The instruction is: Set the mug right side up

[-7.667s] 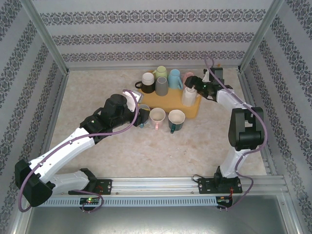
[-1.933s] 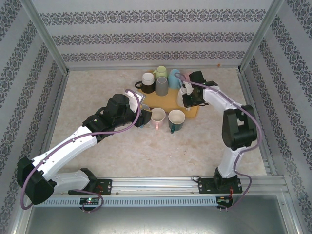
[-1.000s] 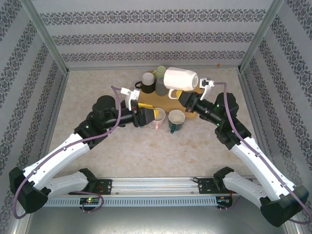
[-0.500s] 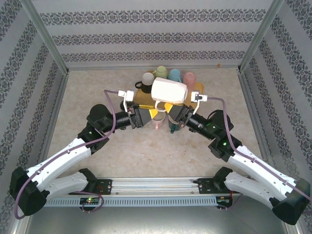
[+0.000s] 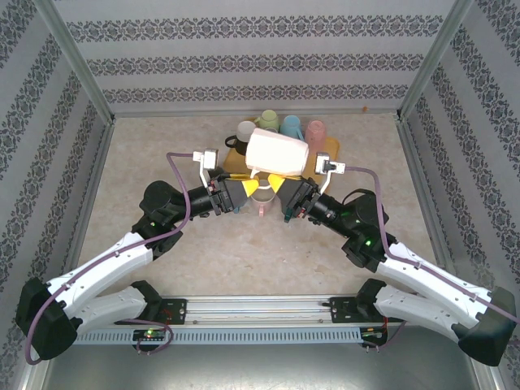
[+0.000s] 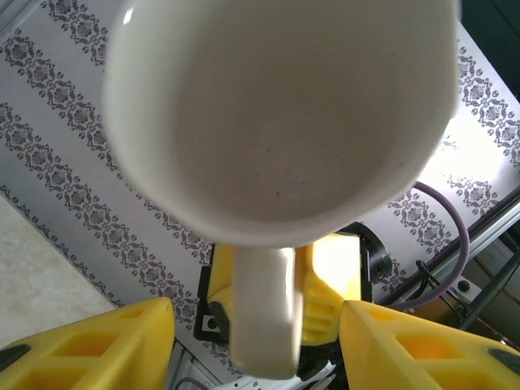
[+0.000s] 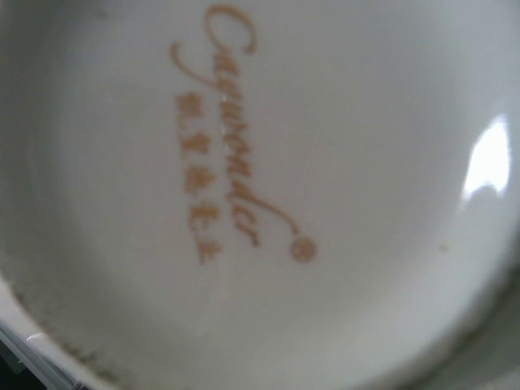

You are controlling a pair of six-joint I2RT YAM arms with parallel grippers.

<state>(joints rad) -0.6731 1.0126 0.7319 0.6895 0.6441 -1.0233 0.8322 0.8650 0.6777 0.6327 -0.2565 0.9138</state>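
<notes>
- One bench (image 5: 162,146), pale and speckled, carries everything.
- Two arms: the left arm (image 5: 114,260) and the right arm (image 5: 422,272) both reach in toward the middle and meet under the raised mug.
- One yellow tray (image 5: 332,147) lies at the far middle of the bench.
- One white mug (image 5: 278,152) is up in the air over the tray's near side. It lies on its side with the handle hanging down, its mouth (image 6: 276,122) toward the left wrist camera and its printed base (image 7: 260,195) toward the right one.
- Four mugs show clearly along the tray's far side: a dark mug (image 5: 243,132), a pale green mug (image 5: 266,120), a blue mug (image 5: 291,124) and a pink mug (image 5: 315,130). More stand near the tools, too hidden to count.
- Two tools: the right tool (image 5: 286,193) grips the white mug, its yellow fingers (image 6: 331,280) on either side of the handle. The left tool (image 5: 244,188) is spread wide and holds nothing, its fingers (image 6: 89,349) apart from the mug.
</notes>
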